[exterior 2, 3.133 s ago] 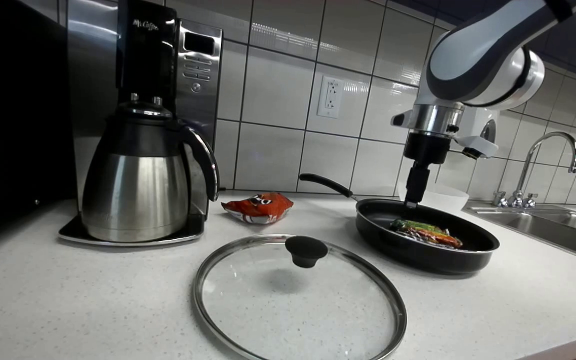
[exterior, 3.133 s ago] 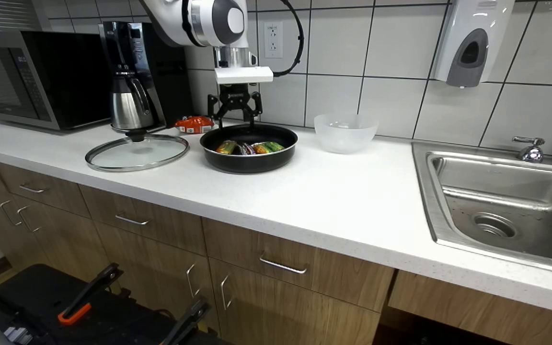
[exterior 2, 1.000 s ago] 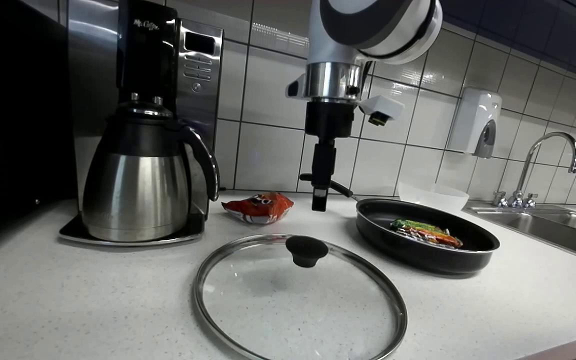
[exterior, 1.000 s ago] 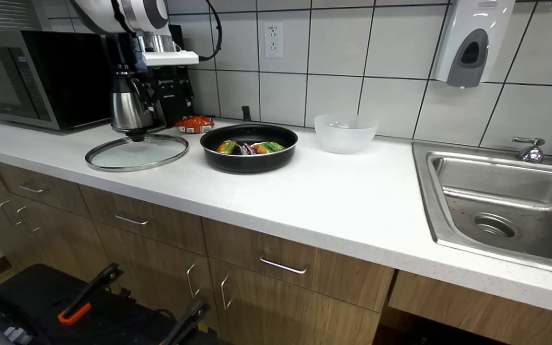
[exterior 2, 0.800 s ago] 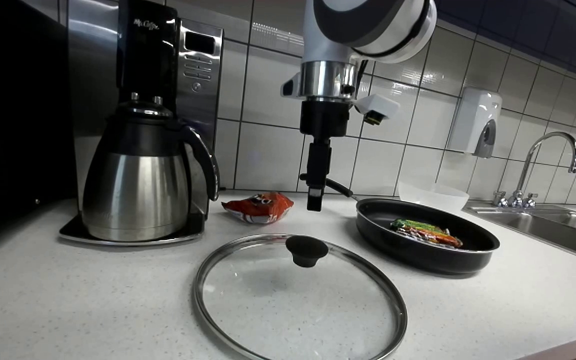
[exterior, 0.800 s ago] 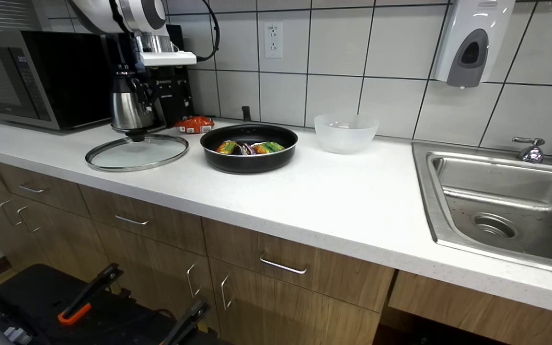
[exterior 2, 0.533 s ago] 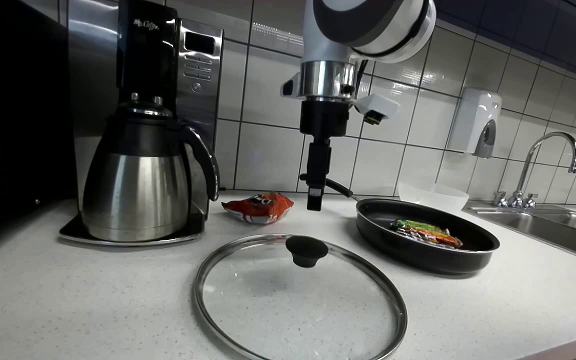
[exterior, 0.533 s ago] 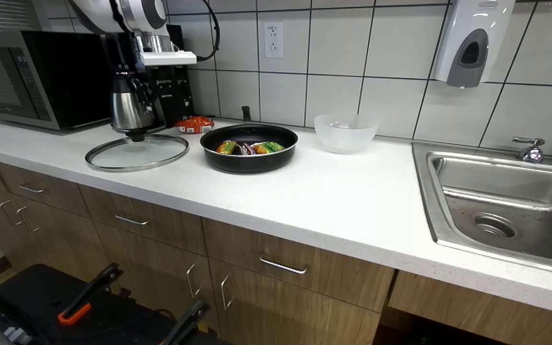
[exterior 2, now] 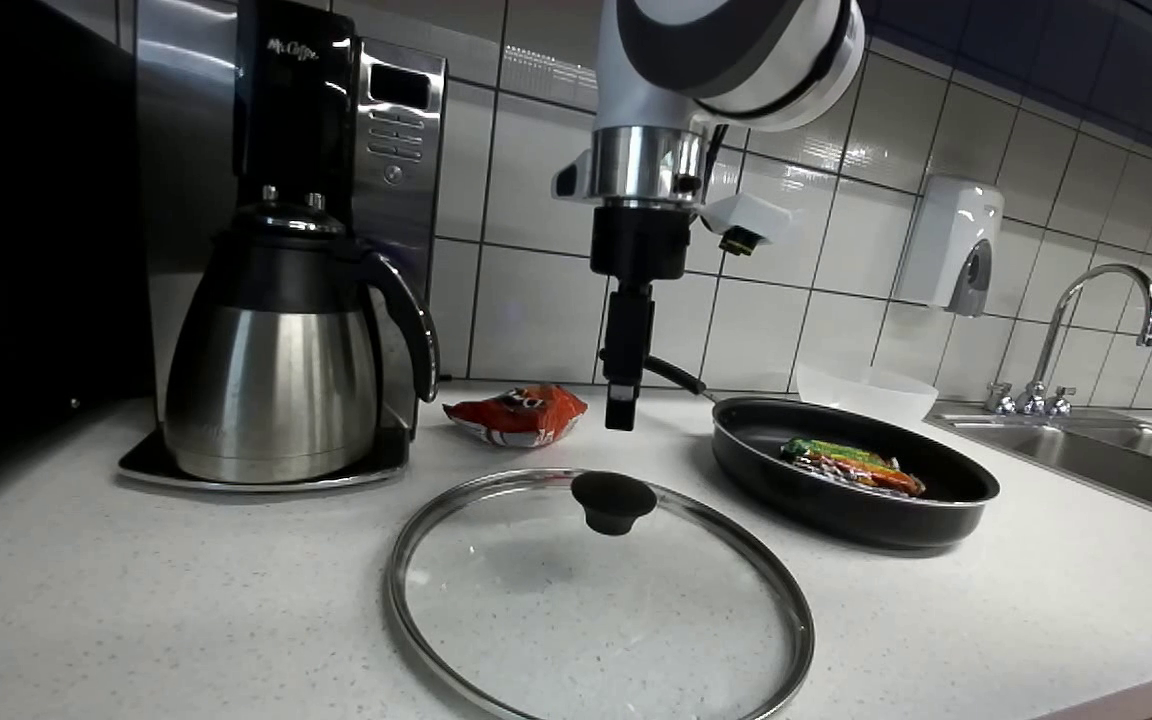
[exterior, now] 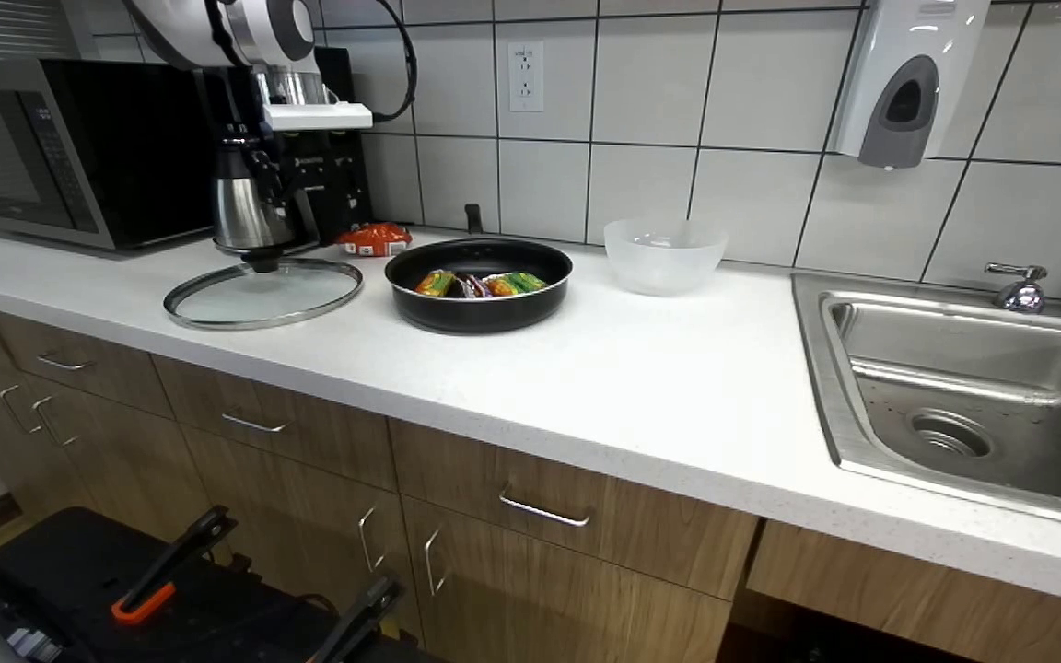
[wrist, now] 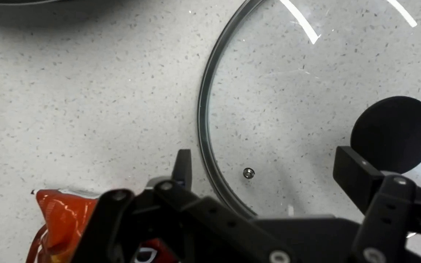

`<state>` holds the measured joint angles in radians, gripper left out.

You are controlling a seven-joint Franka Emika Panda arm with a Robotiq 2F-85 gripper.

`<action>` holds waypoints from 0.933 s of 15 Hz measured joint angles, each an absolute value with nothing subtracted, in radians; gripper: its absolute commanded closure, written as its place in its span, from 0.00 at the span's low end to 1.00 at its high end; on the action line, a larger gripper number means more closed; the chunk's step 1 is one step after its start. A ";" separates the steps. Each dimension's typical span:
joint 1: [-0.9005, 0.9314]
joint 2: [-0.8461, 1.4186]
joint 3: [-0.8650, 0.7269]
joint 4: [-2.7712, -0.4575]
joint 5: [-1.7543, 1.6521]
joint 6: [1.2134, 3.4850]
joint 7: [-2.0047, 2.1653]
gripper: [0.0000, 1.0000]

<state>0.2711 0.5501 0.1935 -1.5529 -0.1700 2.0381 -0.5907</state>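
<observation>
Steel carafe at left; red bag on counter; then glass lid, black knob up, flat on counter; gripper raised near lid, jaws wide apart, holding nothing; rightward, black pan with bright packets; translucent bowl beside pan.

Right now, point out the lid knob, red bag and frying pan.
Lid knob (wrist: 395,132): wrist view, black top.
Red bag (exterior 2: 518,415): in an exterior view, wrapper's middle.
Frying pan (exterior: 480,317): in an exterior view, outer wall.

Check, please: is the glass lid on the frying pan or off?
Off: the glass lid lies on the counter, knob up, beside the frying pan, whose packets show uncovered in both exterior views.
</observation>
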 measured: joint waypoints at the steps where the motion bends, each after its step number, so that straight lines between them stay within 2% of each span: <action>1: 0.273 0.551 0.199 -1.553 -0.170 2.039 -0.587 0.00; 14: 0.327 0.555 0.226 -1.565 -0.170 2.049 -0.464 0.00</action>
